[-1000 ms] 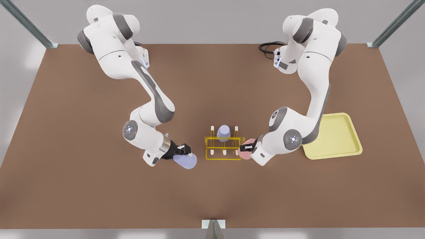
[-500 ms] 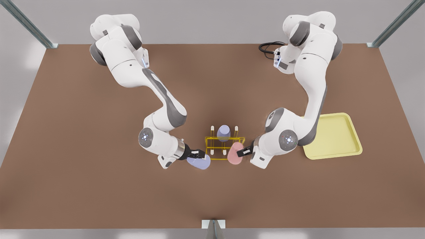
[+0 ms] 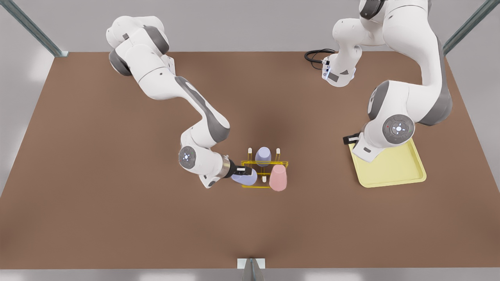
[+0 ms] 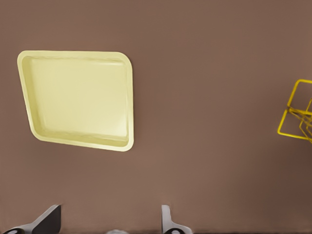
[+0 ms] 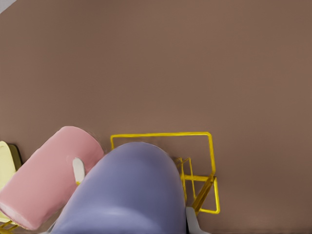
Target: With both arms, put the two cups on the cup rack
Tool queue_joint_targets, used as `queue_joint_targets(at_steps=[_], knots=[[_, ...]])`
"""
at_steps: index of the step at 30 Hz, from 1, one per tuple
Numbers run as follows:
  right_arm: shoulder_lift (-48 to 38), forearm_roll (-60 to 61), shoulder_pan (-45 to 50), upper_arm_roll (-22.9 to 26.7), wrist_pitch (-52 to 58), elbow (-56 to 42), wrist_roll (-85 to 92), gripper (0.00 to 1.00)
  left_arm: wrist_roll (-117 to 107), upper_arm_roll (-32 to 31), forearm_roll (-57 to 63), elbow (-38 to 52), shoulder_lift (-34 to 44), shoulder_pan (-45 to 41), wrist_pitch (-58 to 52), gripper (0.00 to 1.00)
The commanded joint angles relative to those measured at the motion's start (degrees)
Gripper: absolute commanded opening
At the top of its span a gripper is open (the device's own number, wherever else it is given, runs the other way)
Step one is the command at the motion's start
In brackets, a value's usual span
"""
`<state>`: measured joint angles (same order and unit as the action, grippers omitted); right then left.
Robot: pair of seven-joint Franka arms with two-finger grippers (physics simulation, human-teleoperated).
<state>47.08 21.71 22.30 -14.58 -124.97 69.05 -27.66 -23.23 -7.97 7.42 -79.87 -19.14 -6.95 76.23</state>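
My right gripper [image 3: 244, 171], on the arm at the front view's left, is shut on the pale lavender cup [image 3: 246, 178] [image 5: 126, 195]. It holds the cup tilted at the left end of the yellow cup rack [image 3: 245, 163] [image 5: 161, 134]. The salmon pink cup [image 3: 278, 177] [image 5: 48, 175] rests on the rack's near right corner, with nothing holding it. A white-tipped peg [image 5: 78, 170] stands beside it. My left gripper [image 3: 349, 139] [image 4: 108, 217], on the arm at the front view's right, is open with nothing between its fingers. It hangs over the table by the tray's corner.
Another lavender cup [image 3: 263, 156] sits upside down on the rack's back row. A pale-yellow flat tray [image 3: 390, 182] [image 4: 73, 54] lies at the front view's right. A black cable [image 3: 314, 54] coils near the far arm base. Bare brown table surrounds the rack [image 4: 292, 109].
My left gripper let go of the pink cup on the rack and pulled back toward the tray. My right gripper carried the lavender cup rightward up to the rack's left end.
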Motion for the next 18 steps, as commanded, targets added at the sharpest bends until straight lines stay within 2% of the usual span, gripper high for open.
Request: queue_joint_targets(at_steps=[1,2,4,9,11,18], knots=[[-0.1,1.6,0.3,0.0,0.0,0.0,1.7,0.83,16.8,0.0,-1.0,0.0,-0.3,1.0,-2.0,1.00],[-0.1,1.7,0.3,0.0,0.0,0.0,1.7,0.83,16.7,0.0,-1.6,-0.1,-0.3,1.1,-1.8,1.00],[0.2,1.8,0.3,0.0,-0.1,-0.1,1.7,1.00,16.7,0.0,-1.6,-0.3,-0.5,1.1,-1.4,1.00],[0.5,1.2,0.9,0.2,-0.5,0.0,1.7,1.00,16.6,0.0,-1.7,-0.3,-0.7,1.1,-1.0,1.00],[0.4,-3.6,1.9,0.4,-4.7,2.5,1.1,1.00,16.6,0.0,-1.7,-0.2,-0.7,1.1,-1.1,1.00],[0.5,-3.7,2.6,0.3,-5.6,3.6,0.9,1.00,16.6,0.0,-1.9,-0.5,-1.3,1.1,-1.0,1.00]])
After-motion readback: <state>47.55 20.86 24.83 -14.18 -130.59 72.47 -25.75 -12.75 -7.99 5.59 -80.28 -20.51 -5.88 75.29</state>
